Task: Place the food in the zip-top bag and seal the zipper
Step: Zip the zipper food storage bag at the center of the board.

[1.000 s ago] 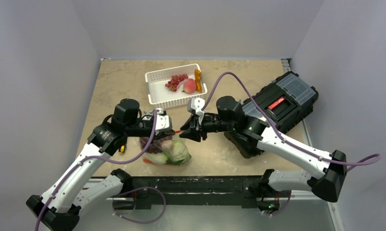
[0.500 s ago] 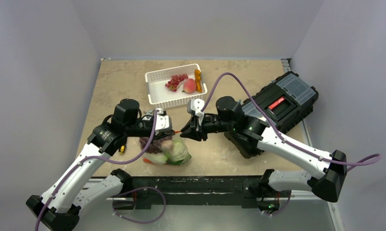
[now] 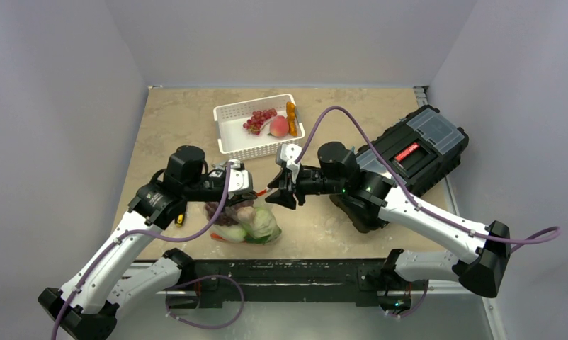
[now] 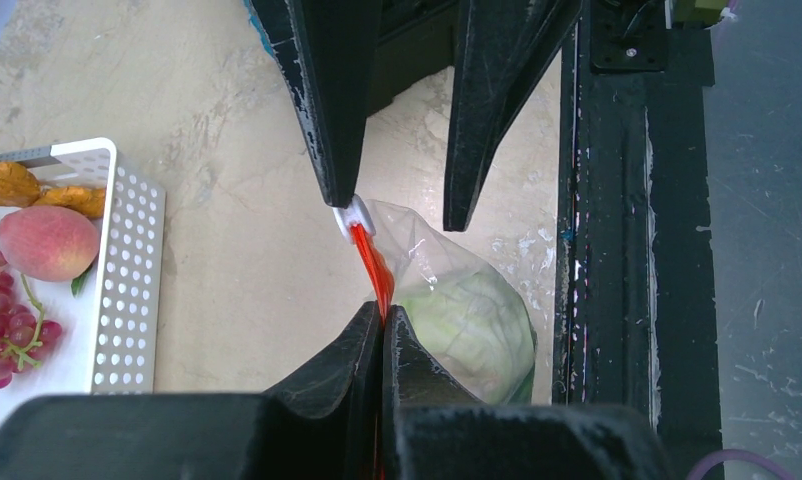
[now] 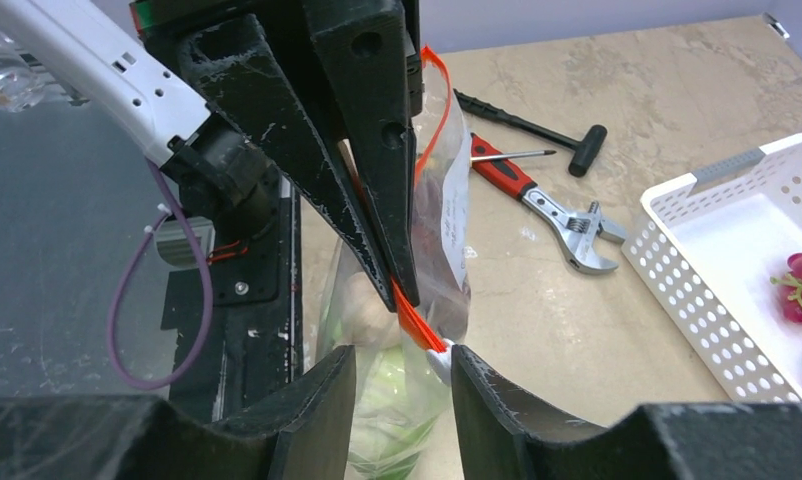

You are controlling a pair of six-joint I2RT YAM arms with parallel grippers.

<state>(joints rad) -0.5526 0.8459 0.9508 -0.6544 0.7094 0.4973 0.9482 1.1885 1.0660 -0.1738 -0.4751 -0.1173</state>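
**Top view:** L gripper (image 3: 251, 191) and R gripper (image 3: 274, 197) meet tip to tip over the table (image 3: 168, 120). A short bit of red-orange zipper (image 3: 262, 193) shows between them. Zip-top bag (image 3: 231, 223) sits on the near side of both grippers, w/ cabbage (image 3: 263, 223) inside, on the R-gripper side. Basket (image 3: 228, 131) is beyond the grippers and holds red grapes (image 3: 258, 120), peach (image 3: 278, 126) and brownish-orange bread-like pieces. Black toolbox (image 3: 416, 149) is behind the R arm.

**Left wrist:** L gripper (image 4: 382, 318) has its fingers pressed together, clamped on the zipper (image 4: 369, 265). The strip's long axis runs straight out from the L tips toward R gripper (image 4: 397, 212) and ends in the white tab (image 4: 351, 214). R jaws are apart. The tab touches the tip of one R finger; the other finger is clear of it. Bag body w/ cabbage (image 4: 472, 320) bulges to one side of the strip, right beside the L fingers.

**Right wrist:** R gripper (image 5: 402, 355) jaws are apart. The tab (image 5: 442, 358) is between the tips, close to one finger; can't tell contact from here. The zipper (image 5: 412, 315) runs from the tab up and away into the clamped tips of L gripper (image 5: 399, 285). More strip curves upward past the L fingers. The bag (image 5: 447, 200) hangs under the strip, cabbage at the bottom near the R fingers. Wrench (image 5: 572, 230), screwdriver (image 5: 499, 172) and a black-handled tool (image 5: 532, 125) lie on the table beyond the bag.
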